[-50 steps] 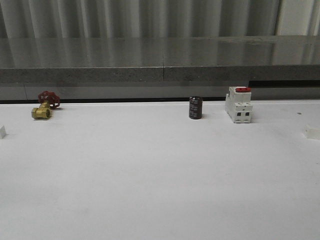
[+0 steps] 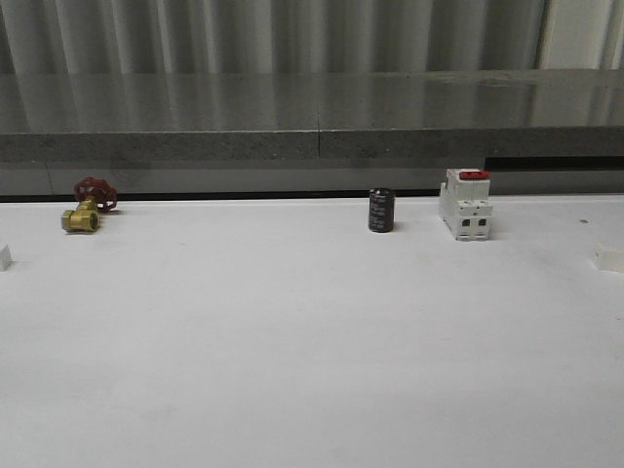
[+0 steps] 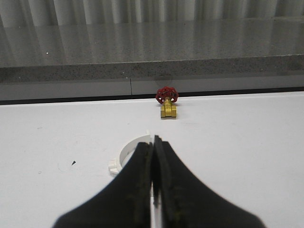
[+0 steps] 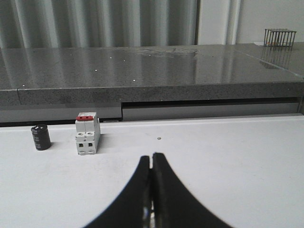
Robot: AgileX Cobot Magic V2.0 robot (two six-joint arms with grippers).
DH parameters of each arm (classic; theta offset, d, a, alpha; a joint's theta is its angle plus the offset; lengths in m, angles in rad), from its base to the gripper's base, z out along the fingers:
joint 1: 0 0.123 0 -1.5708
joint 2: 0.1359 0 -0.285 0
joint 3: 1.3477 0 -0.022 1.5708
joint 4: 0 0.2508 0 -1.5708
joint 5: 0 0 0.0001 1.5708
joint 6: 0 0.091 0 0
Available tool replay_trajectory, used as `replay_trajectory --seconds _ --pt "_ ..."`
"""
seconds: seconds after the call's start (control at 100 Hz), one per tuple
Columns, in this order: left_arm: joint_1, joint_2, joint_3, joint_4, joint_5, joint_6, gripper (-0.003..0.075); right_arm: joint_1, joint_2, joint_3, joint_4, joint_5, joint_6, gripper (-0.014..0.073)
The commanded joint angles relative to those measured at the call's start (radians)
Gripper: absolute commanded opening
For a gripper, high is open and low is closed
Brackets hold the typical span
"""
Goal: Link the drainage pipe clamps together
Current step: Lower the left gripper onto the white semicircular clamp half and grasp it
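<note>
In the left wrist view I see one white half-ring clamp (image 3: pixel 127 153) on the table, partly behind my closed, empty left gripper (image 3: pixel 154 145) and at about 7 o'clock from the brass valve (image 3: pixel 168 102); it looks light, stiff and slippery, so I would pinch its thin wall near a tab, and my right gripper (image 4: pixel 152 161) is closed and empty too.

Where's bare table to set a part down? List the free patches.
Free: the wide near table in front of the brass valve, capacitor and breaker; also the gap between valve and capacitor. Crowded: around the clamp half by the left fingers.

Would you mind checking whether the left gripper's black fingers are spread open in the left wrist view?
No, the left gripper has its black fingers pressed together, with the white plastic semicircular clamp half lying just beyond them.
</note>
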State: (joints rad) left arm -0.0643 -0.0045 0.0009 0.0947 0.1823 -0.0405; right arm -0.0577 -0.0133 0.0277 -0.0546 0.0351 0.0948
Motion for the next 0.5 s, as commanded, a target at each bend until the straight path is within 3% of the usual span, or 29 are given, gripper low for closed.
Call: replay_trajectory --seconds 0.0,0.2,0.49 --pt "0.001 -0.027 0.045 0.01 -0.085 0.0 -0.0021 -0.006 -0.015 -0.017 0.001 -0.073 -0.009 -0.0067" --pt "0.001 -0.027 0.017 0.05 -0.163 0.0 -0.0021 -0.006 -0.015 -0.017 0.001 -0.073 -0.009 -0.0067" --pt "0.001 0.061 -0.226 0.053 0.127 0.0 -0.0021 -0.006 -0.015 -0.017 0.001 -0.073 -0.009 -0.0067"
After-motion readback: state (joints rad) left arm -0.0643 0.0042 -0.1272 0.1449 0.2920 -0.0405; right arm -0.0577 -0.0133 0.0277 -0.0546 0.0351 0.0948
